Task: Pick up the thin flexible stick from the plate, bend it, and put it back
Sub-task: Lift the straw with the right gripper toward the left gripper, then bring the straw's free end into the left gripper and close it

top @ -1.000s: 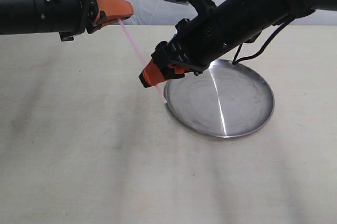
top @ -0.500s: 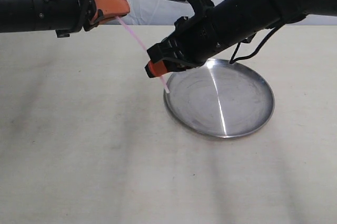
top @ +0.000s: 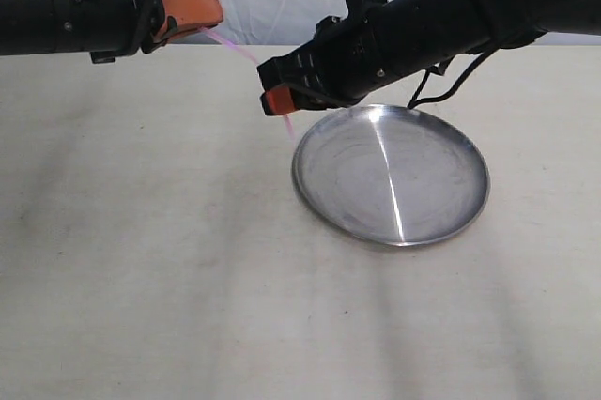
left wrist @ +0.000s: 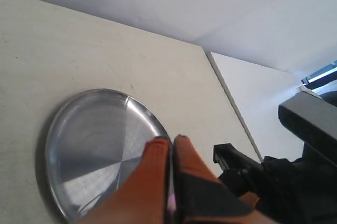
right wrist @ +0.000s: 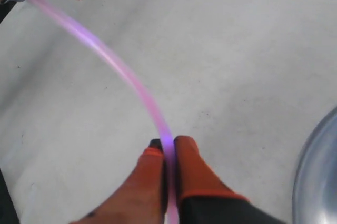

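1. The left tool (top: 214, 17) has its orange fingers pinched tight on one end of the stick (right wrist: 108, 58).
2. The right tool (top: 277, 101) is clamped near the other end, and a short tail pokes out below it.
3. The stick is thin, pink-to-purple and bowed in an arc. It is held in the air beside the plate (top: 394, 241), above the worktop (top: 141, 278).
4. Its long axis slopes down from the left tool to the right tool.
5. The left arm lies level, and the right arm slants down across the plate.

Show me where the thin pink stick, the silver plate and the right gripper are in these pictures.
thin flexible stick (right wrist: 124, 71), right wrist view, middle of its curved span.
plate (top: 432, 175), exterior view, bare inner surface.
right gripper (right wrist: 168, 142), right wrist view, midway between its orange tips, closed on the stick.
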